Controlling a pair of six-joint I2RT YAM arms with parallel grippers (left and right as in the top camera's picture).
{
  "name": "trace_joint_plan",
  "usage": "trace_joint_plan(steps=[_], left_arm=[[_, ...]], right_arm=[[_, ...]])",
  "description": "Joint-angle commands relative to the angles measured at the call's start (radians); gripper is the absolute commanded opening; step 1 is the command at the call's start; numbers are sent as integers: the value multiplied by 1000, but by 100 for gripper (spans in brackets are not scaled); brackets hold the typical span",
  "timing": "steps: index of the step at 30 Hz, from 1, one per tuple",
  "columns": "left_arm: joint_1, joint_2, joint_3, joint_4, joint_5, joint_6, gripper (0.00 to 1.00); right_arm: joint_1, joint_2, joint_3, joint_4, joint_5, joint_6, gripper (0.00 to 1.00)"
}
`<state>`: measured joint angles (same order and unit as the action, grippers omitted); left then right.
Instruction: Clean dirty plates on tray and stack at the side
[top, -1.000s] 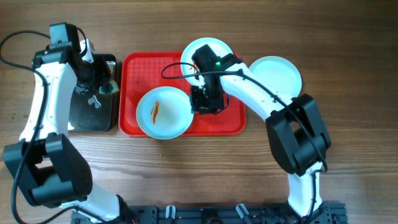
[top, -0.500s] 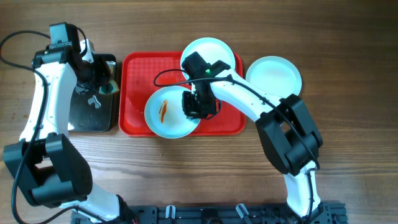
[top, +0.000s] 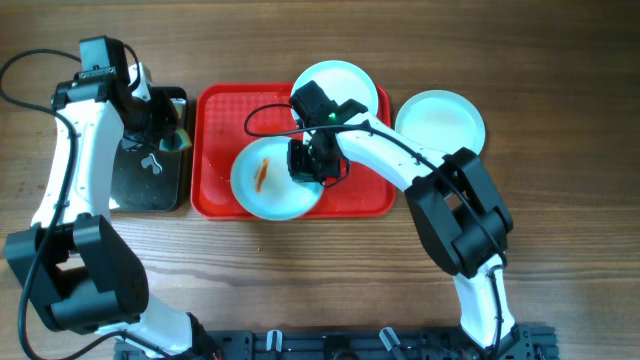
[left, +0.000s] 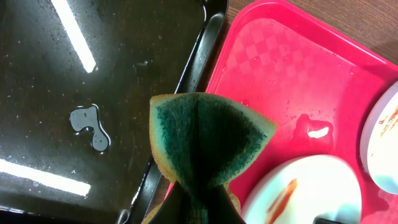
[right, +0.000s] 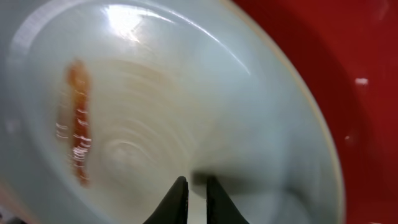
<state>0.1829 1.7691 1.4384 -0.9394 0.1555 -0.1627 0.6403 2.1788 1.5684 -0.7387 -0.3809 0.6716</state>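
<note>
A red tray (top: 215, 130) lies mid-table. A pale plate with an orange smear (top: 268, 185) sits at its front; it also shows in the left wrist view (left: 311, 193) and fills the right wrist view (right: 155, 99). My right gripper (top: 308, 160) is shut over its inside, fingers (right: 193, 196) almost together. A second plate (top: 345, 80) rests at the tray's back right corner. A third plate (top: 440, 120) lies on the table right of the tray. My left gripper (top: 172, 135) is shut on a green-and-yellow sponge (left: 205, 137) above the gap between the two trays.
A black tray (top: 135, 185) with water puddles (left: 87, 121) lies left of the red tray. The red tray's left part (left: 292, 81) is wet. The right arm's cable loops over the red tray.
My right gripper moved left over the smeared plate's inside, and the plate shifted slightly right. The left arm with the sponge has not moved.
</note>
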Motion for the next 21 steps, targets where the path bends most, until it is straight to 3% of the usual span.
trace_joint_plan(steps=[1,5,10,17,21], left_arm=[[-5,-6,6,3,12,-10,4],[-5,-6,6,0,12,-10,4],[-5,-6,6,-1,12,-10,4],[-5,-6,6,0,12,-8,4],[-5,-6,6,16,13,2,4]], right_arm=[[3,41,2,44,26,42,14],[29,43,2,102,79,88,17],[33,43,17,171,51,44,20],[-42,-52,113,-49,-1,-40,28],[-71,-101,112,-217,64,-23,33]])
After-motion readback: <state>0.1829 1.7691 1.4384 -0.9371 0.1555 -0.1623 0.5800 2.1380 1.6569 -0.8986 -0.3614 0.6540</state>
